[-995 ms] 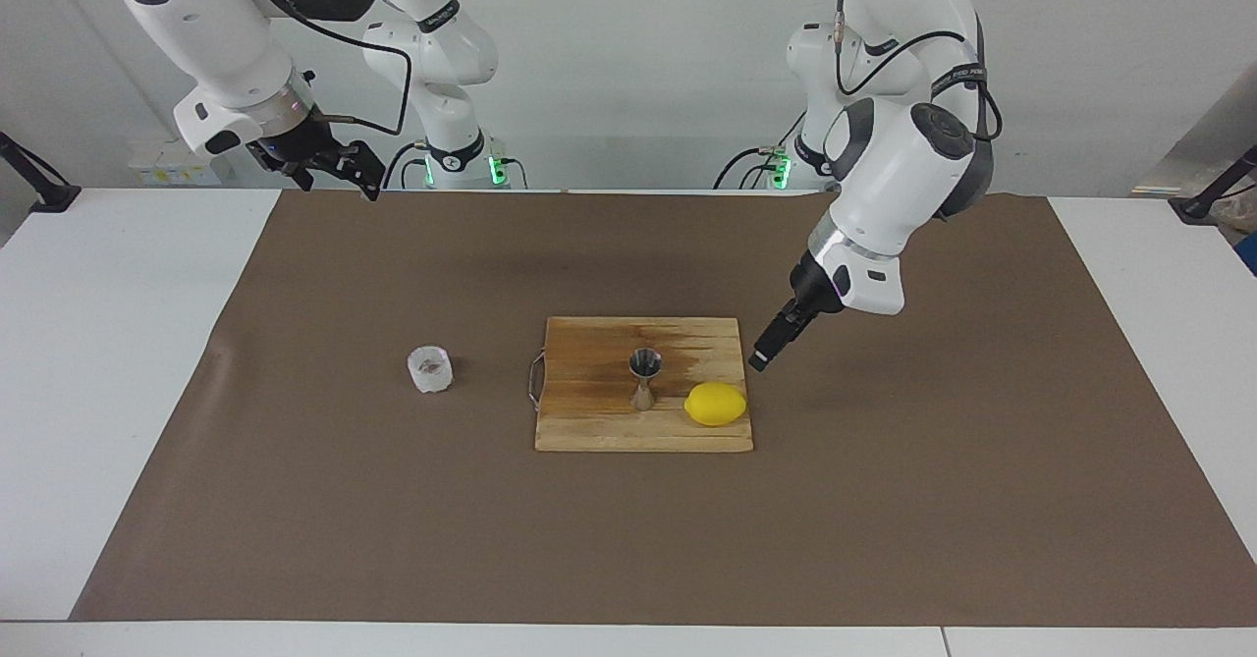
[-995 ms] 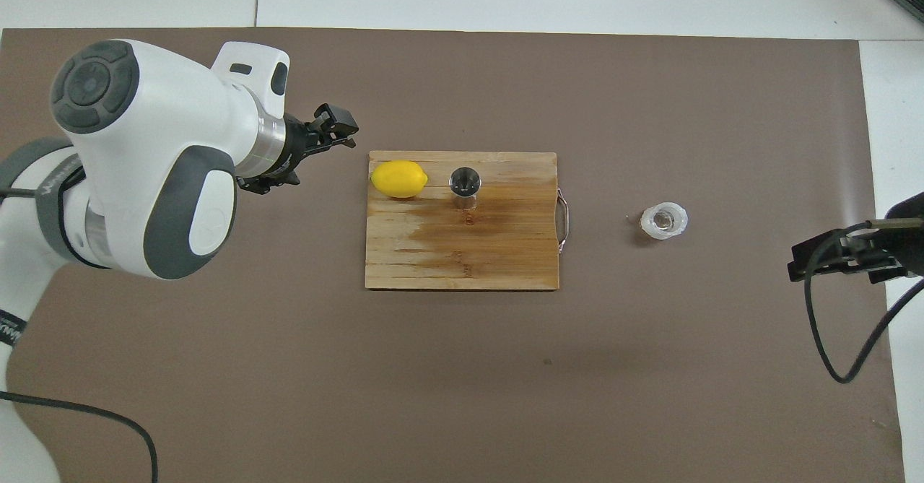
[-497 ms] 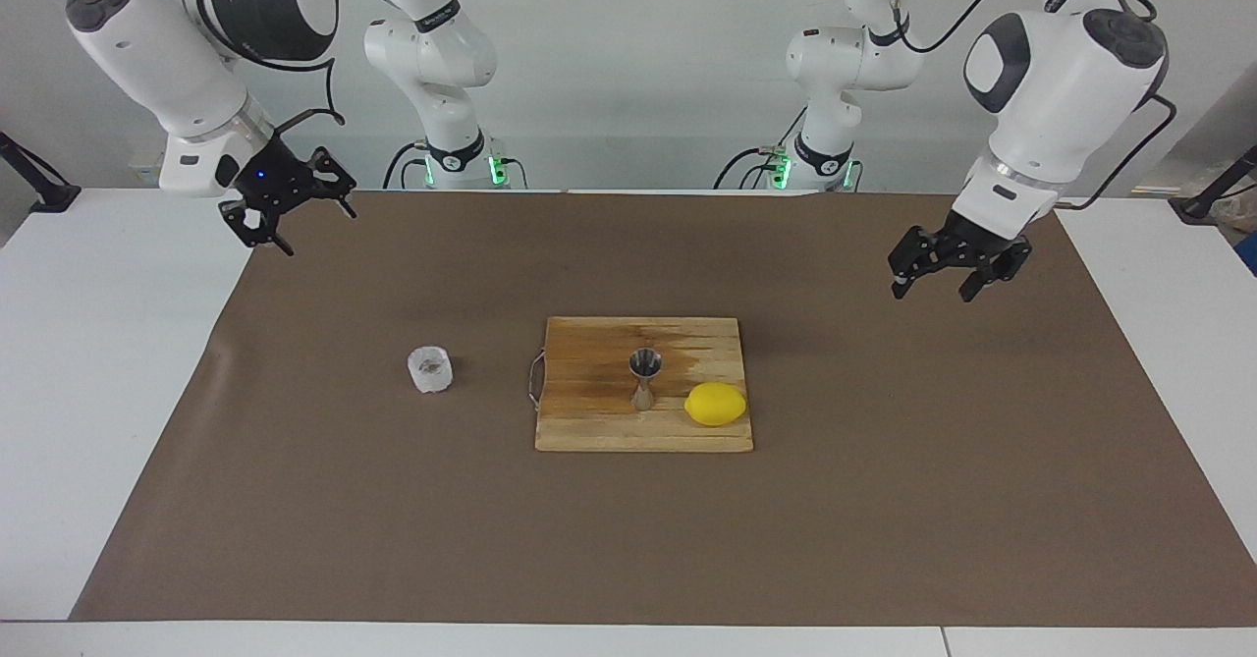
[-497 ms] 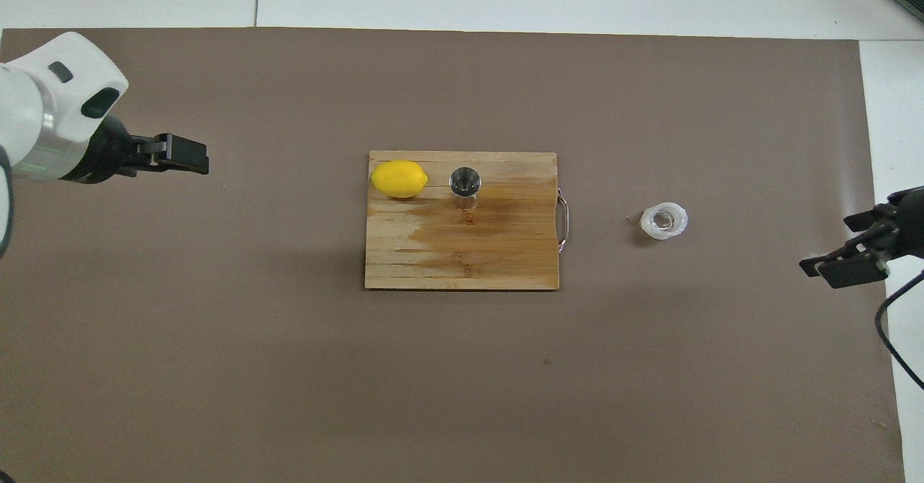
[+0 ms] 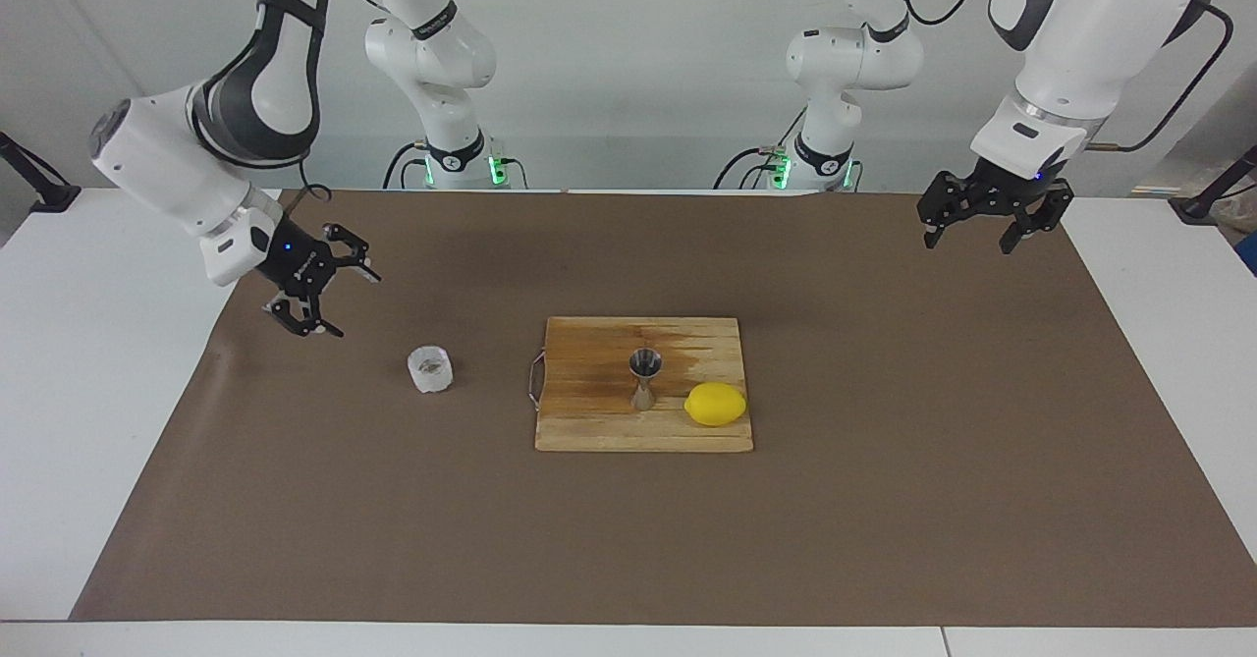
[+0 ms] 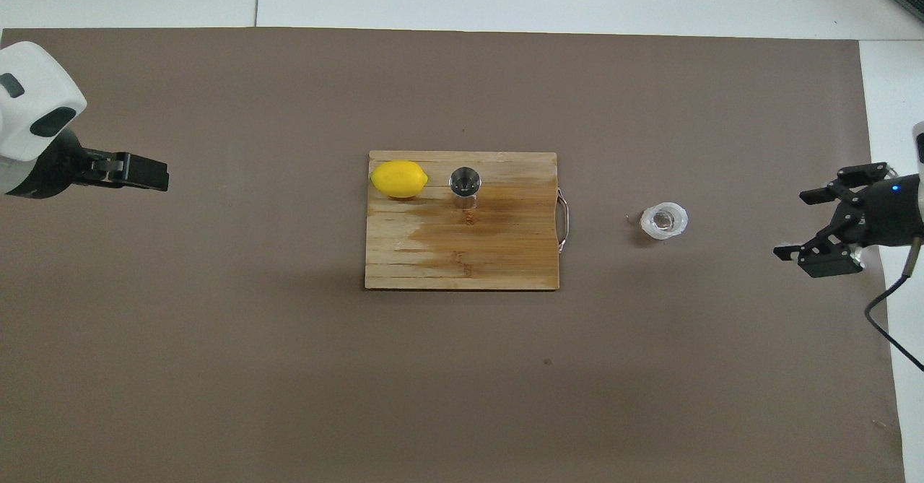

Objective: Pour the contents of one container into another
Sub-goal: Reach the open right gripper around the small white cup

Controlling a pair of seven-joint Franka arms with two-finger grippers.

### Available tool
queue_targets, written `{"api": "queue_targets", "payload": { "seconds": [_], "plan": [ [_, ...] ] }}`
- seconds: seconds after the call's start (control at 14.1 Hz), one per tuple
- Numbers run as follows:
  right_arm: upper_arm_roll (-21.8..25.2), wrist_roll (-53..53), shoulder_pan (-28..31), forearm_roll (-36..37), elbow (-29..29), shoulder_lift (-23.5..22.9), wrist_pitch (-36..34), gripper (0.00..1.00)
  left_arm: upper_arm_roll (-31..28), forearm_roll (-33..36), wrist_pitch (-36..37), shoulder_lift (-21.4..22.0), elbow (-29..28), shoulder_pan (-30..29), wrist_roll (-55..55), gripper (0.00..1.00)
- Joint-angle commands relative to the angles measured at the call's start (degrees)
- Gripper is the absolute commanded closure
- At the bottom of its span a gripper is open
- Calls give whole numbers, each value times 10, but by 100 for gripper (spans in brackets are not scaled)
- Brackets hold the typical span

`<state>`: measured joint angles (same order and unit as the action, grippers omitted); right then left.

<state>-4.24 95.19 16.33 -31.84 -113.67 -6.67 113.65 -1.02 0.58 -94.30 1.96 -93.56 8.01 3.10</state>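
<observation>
Cup, jigger and lemon on the brown mat; both arms raised with nothing in them.

We list a whitish cup (image 5: 430, 369) on the mat (image 5: 884, 500) toward the right arm's end, a brownish bit inside; a steel jigger (image 5: 644, 379) upright on the wooden board (image 5: 589, 411), its contents not visible; a lemon (image 5: 715, 404) just beside it. We see the right gripper (image 5: 321, 294) over the mat near the cup, jaws spread; the left gripper (image 5: 988, 221) over the mat's left-arm end, jaws spread.
</observation>
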Motion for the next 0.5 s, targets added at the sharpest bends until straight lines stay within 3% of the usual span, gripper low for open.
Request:
{"api": "queue_targets", "payload": {
  "seconds": [0.0,0.21,0.43],
  "plan": [
    [-5,95,9,-75,-8,-28,12,0,-2,12,35,9,11,5,10,0],
    [-5,225,3,-123,-9,-62,29,0,-1,7,46,9,19,-1,8,0],
    [-5,299,19,-165,-5,-126,-20,0,-2,7,47,13,13,0,3,0]
  ]
}}
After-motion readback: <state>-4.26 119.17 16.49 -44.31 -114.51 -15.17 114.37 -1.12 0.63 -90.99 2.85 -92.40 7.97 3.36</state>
